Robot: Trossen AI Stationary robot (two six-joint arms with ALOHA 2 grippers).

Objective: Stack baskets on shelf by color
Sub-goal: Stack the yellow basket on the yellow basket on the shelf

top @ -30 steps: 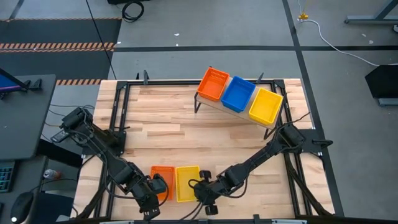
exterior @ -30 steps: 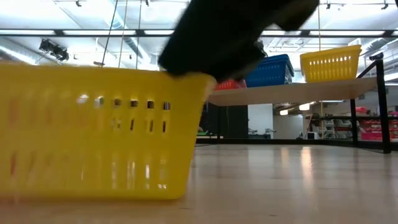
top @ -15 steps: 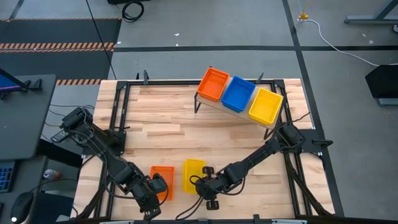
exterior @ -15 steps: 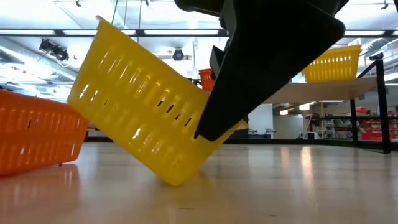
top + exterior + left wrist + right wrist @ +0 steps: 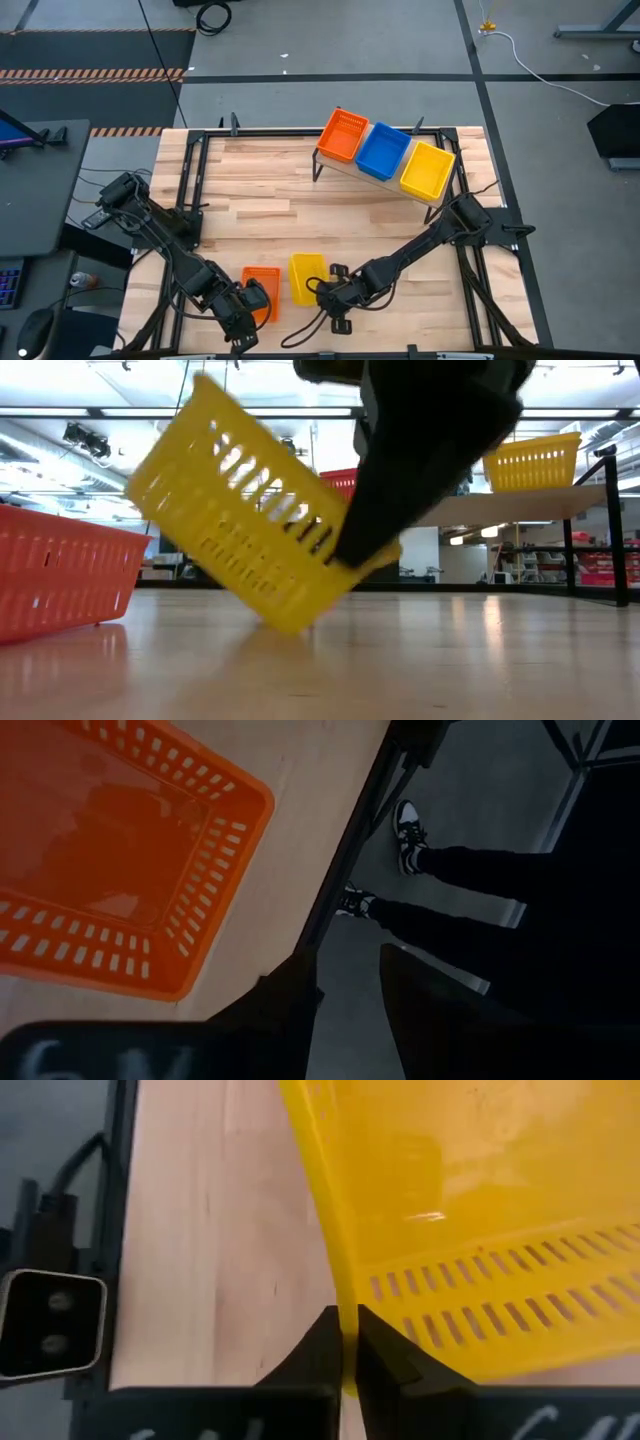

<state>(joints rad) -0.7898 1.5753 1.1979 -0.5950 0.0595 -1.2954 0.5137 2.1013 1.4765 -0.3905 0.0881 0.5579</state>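
Note:
On the shelf [image 5: 480, 508] at the far right stand an orange basket [image 5: 343, 135], a blue basket [image 5: 384, 152] and a yellow basket [image 5: 427, 169] in a row. Near the table's front edge an orange basket [image 5: 262, 288] rests flat on its bottom. Beside it my left gripper [image 5: 348, 965] stands open, with nothing between its fingers. To the right of that basket a second yellow basket [image 5: 308, 277] is tilted, and my right gripper [image 5: 347, 1320] is shut on it. My right gripper pinches the yellow basket's wall at its rim [image 5: 346, 1302], on the side toward the table's right. One finger [image 5: 382, 1342] is inside and the other [image 5: 320, 1342] outside. The gripper comes slanting down from the right. The basket hangs tilted, held side down; its low corner [image 5: 288, 626] is at or just above the table.
A person's legs and shoes [image 5: 405, 825] stand just beyond the table's near edge. Black frame rails [image 5: 190, 190] run along the table's sides. Cables [image 5: 310, 335] lie at the near edge. The middle of the tabletop [image 5: 300, 210] is bare wood.
My right gripper has shut on the yellow basket's wall. The basket lay flat on the table and now stands tipped, its held side down. It has shifted a little toward the far edge and away from the orange basket.

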